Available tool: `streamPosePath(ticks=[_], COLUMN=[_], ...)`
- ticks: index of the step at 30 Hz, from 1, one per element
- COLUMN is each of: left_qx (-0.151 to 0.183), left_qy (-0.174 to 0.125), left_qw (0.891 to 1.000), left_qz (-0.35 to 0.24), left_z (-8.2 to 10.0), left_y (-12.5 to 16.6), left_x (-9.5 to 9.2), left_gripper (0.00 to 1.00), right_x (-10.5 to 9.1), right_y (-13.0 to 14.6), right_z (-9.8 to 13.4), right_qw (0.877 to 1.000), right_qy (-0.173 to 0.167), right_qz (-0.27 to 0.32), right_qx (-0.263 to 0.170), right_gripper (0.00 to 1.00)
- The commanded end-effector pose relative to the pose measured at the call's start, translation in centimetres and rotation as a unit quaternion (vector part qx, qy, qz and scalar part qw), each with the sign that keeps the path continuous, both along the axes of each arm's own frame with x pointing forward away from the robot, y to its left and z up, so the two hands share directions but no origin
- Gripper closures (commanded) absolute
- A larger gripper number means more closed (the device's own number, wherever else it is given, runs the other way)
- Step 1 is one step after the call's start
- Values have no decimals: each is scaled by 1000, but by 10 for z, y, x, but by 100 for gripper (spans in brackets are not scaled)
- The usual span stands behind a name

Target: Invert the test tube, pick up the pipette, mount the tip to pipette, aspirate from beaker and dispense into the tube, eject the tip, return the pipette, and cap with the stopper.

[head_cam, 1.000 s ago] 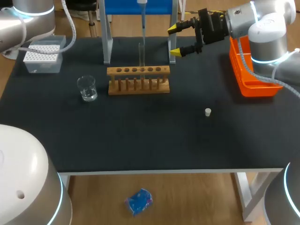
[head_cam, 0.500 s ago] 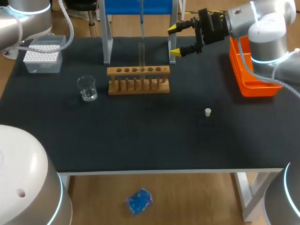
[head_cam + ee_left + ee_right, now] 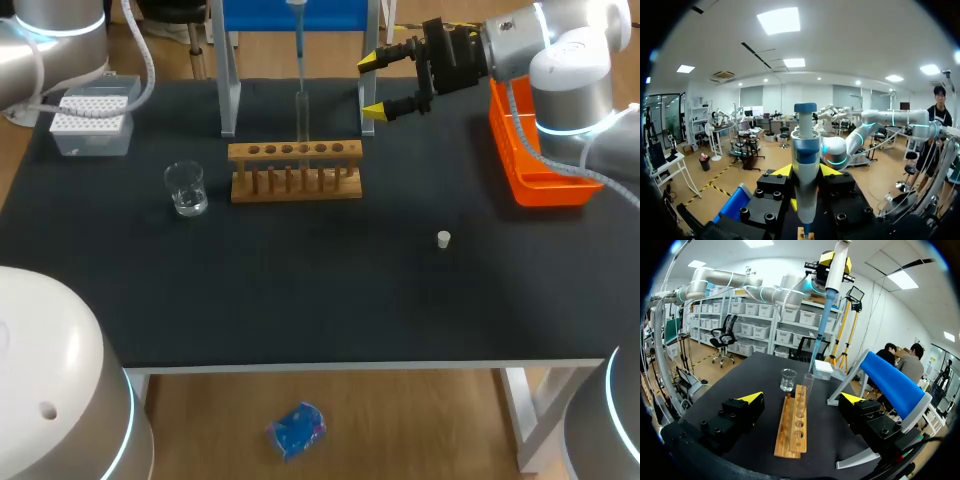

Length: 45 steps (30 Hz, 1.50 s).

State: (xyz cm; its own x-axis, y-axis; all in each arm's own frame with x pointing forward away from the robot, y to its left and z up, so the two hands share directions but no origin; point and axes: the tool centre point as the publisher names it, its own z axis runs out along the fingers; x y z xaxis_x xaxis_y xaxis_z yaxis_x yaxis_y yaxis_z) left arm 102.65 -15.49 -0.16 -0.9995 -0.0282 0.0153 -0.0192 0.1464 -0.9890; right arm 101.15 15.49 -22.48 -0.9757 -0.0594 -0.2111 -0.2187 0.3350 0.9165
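A clear test tube [image 3: 301, 115] stands upright in the wooden rack [image 3: 295, 170]. Straight above it hangs the pipette [image 3: 299, 40], its blue tip [image 3: 819, 335] ending just over the tube's mouth [image 3: 808, 376]. My left gripper [image 3: 806, 172] is shut on the pipette [image 3: 805, 160] and shows from outside high over the rack [image 3: 832, 262]. The glass beaker [image 3: 186, 188] with a little liquid stands left of the rack. A small white stopper [image 3: 444, 239] lies on the table's right half. My right gripper [image 3: 372, 85] is open behind the rack's right end, holding nothing [image 3: 802, 399].
A white tip box [image 3: 92, 120] sits at the back left. An orange bin [image 3: 545, 170] stands at the right edge under my right arm. A metal stand's grey legs [image 3: 228, 95] rise behind the rack.
My left arm has shifted slightly at the back left and the pipette has drifted a little left over the tube. The right arm has kept still.
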Motion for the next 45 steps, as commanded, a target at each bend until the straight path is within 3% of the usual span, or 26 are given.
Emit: streamPosePath(ticks=[1, 19, 33, 38, 45], left_qx=[0, 17, 23, 22, 24], left_qy=[2, 12, 4, 2, -9], left_qw=[1000, 1000, 1000, 1000, 1000], left_qz=[3, 7, 14, 13, 13], left_z=[-2, -15, -16, -14, 4], left_y=[-1, 0, -2, -2, 4], left_x=[-2, -5, 4, 7, 2], left_gripper=[100, 100, 100, 100, 100], right_x=[0, 0, 0, 0, 0], right_y=[0, 0, 0, 0, 0], right_z=[0, 0, 0, 0, 0], right_qw=[1000, 1000, 1000, 1000, 1000], right_qy=[0, 0, 0, 0, 0], right_qz=[0, 0, 0, 0, 0], right_qx=[0, 0, 0, 0, 0], right_gripper=[0, 0, 0, 0, 0])
